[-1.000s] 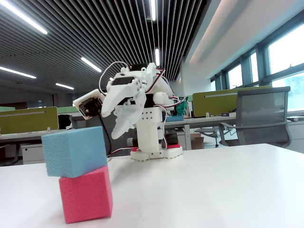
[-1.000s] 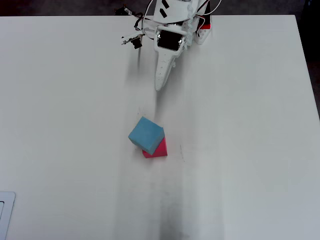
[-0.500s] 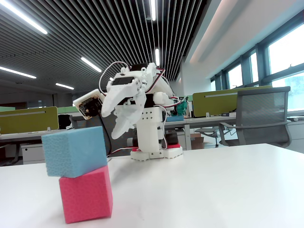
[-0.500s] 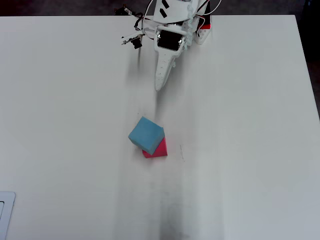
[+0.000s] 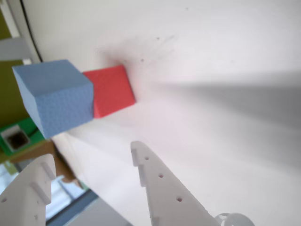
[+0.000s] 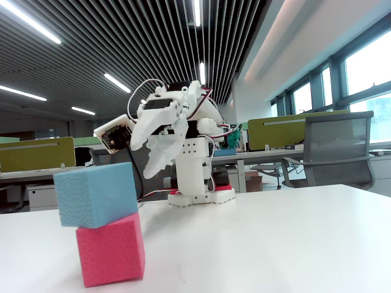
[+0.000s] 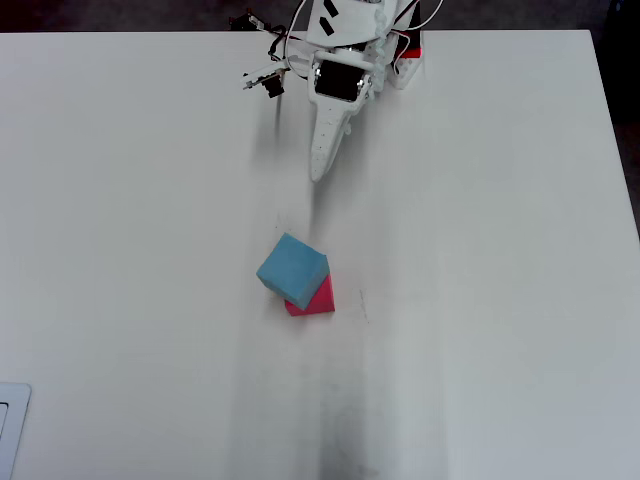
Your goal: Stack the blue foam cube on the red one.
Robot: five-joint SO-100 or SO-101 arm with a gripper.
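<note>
The blue foam cube [image 6: 96,193] rests on top of the red one [image 6: 110,249], turned a little and overhanging one side. The overhead view shows the blue cube [image 7: 292,268] covering most of the red cube [image 7: 318,299] near the table's middle. In the wrist view the blue cube [image 5: 54,96] stands in front of the red cube [image 5: 112,89] at the upper left. My gripper [image 5: 91,157] is open and empty, drawn back from the stack. It hangs near the arm's base in the fixed view [image 6: 153,171] and points toward the cubes in the overhead view [image 7: 318,172].
The white table [image 7: 480,300] spreads wide around the stack. The arm's base [image 6: 198,195] stands at the far edge. Office desks and a grey chair [image 6: 339,149] stand beyond the table. A white object [image 7: 10,430] lies at the lower left corner of the overhead view.
</note>
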